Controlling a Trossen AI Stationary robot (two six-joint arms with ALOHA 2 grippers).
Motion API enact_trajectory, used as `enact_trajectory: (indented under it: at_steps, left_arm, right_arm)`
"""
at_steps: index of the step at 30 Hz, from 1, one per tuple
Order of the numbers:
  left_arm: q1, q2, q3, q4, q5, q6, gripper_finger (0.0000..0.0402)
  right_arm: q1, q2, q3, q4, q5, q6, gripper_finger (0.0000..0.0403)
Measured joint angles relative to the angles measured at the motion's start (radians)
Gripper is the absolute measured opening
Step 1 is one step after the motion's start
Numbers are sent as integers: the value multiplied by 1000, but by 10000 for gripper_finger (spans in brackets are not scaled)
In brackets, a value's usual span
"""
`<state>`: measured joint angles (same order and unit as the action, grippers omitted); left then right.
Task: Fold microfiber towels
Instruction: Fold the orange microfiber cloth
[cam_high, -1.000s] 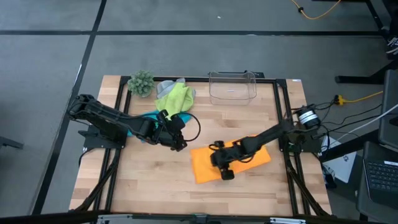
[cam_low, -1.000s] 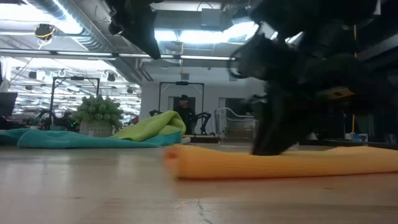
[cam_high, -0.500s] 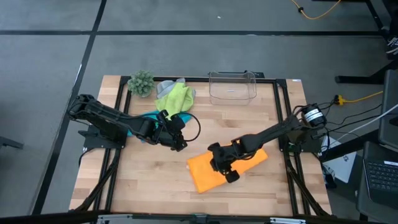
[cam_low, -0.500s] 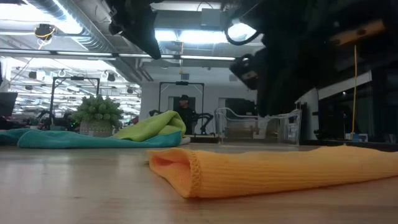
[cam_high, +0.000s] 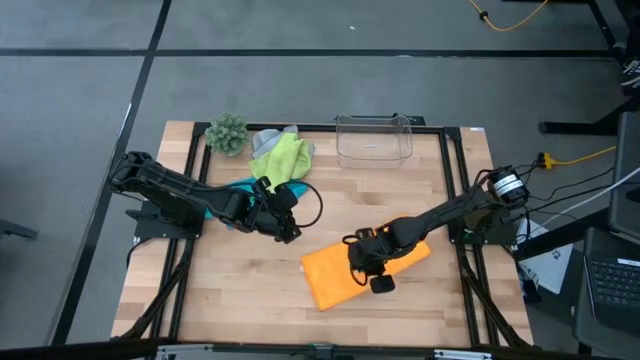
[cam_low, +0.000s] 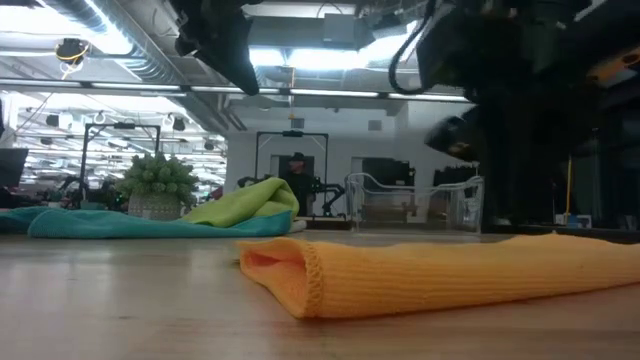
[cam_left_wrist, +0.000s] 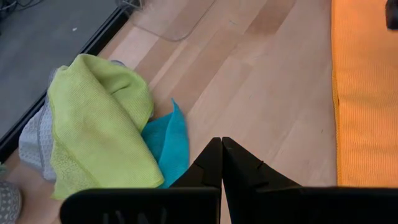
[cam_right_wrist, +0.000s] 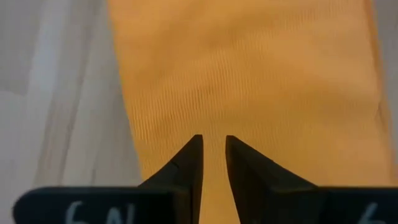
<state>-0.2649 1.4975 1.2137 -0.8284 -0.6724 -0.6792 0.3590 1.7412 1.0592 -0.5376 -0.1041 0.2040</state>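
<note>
The orange towel (cam_high: 330, 280) lies folded over on the table near the middle right, its rounded fold end (cam_low: 290, 272) toward the left. My right gripper (cam_high: 380, 285) hangs just above it with a narrow gap between its fingers (cam_right_wrist: 214, 140) and nothing in it. My left gripper (cam_high: 292, 234) is shut and hovers above bare wood (cam_left_wrist: 222, 142), between the orange towel and the pile at the back left. In that pile the lime green towel (cam_left_wrist: 99, 124) lies on the grey towel (cam_left_wrist: 31, 140) and the turquoise towel (cam_left_wrist: 169, 142).
A small green plant (cam_high: 227, 133) stands at the far left corner, next to the towel pile. A clear plastic box (cam_high: 374, 142) stands at the far edge. Bare wood lies along the near edge and between the pile and the orange towel. A black frame rims the table.
My right gripper has gone toward the table's near edge with its fingers down on the orange towel, and the towel's left end has slid nearer with it. The gripper has then risen clear of the cloth and tipped more steeply downward. The towel now lies still.
</note>
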Motion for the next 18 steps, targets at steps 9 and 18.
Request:
enact_trajectory:
  at_steps: [9, 18]
  left_arm:
    - [0, 0, 0, 0, 0, 0, 0]
    - [0, 0, 0, 0, 0, -1, 0]
  right_arm:
    - [10, 0, -5, -308, 266, 481, 72]
    - [-1, -2, -118, -321, 239, 580, 72]
